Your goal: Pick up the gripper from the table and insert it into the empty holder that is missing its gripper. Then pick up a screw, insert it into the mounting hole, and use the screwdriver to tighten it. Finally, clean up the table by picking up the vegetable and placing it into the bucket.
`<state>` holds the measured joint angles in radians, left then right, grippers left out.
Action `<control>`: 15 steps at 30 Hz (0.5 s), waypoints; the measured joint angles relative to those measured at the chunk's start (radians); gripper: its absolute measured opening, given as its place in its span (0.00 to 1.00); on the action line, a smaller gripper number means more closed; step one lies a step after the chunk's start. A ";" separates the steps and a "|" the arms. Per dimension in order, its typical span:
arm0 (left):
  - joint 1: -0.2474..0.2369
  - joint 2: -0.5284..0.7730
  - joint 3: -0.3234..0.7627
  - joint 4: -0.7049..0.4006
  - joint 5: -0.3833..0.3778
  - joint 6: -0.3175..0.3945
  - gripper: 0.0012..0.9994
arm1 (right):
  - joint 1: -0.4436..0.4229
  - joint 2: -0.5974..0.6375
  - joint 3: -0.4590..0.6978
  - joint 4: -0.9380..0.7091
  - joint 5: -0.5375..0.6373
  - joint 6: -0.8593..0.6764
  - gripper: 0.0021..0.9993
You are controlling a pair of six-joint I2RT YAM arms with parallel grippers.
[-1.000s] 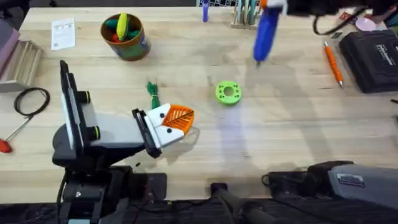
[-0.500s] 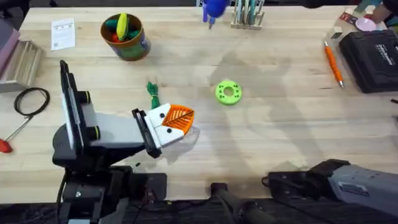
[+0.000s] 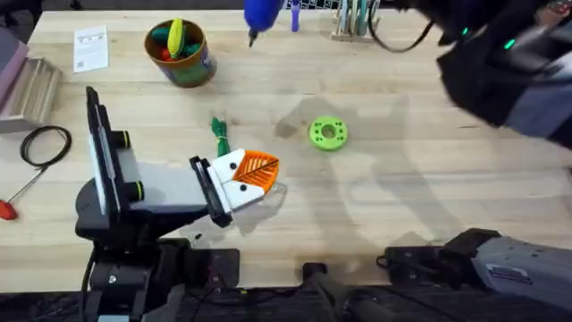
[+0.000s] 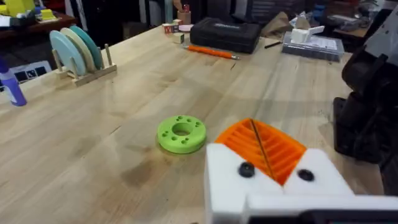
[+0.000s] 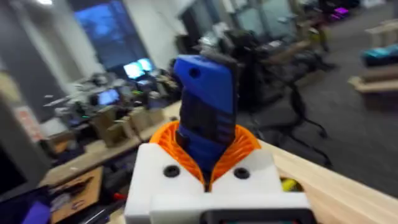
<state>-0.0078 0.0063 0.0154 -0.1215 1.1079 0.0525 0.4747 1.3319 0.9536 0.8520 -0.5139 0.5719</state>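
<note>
Leftward along the tabletop's (image 3: pixel 402 206) far edge goes the screwdriver (image 3: pixel 260 12), clenched in the right pincer (image 5: pixel 208 177), whose orange pads hug its blue body. It has travelled from the right side and now hangs near the bucket (image 3: pixel 181 55). By my judgement the tightening is still to come and the tool is being brought to the left pincer. The left pincer (image 3: pixel 248 175) hangs above the tabletop, its orange pads together on nothing. The vegetable (image 3: pixel 220 134) lies just beyond it, not yet in the bucket, which holds yellow and red toys.
</note>
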 joint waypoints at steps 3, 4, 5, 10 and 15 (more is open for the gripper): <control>0.000 0.000 0.000 0.000 0.000 0.000 0.00 | 0.000 0.007 -0.056 0.122 -0.092 0.025 0.02; 0.000 0.000 0.000 0.000 0.000 0.000 0.00 | 0.000 0.008 -0.062 0.134 -0.129 0.028 0.02; 0.000 0.000 0.000 0.000 0.000 0.000 0.00 | 0.000 0.010 -0.064 0.137 -0.165 0.028 0.02; 0.000 0.000 0.000 0.000 0.000 0.000 0.00 | 0.008 0.010 -0.066 0.151 -0.334 0.005 0.02; 0.000 0.000 0.000 0.000 0.000 0.000 0.00 | 0.070 0.010 -0.066 0.151 -0.425 -0.109 0.02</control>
<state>-0.0078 0.0063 0.0154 -0.1211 1.1080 0.0528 0.5449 1.3419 0.8871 1.0031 -0.9393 0.4631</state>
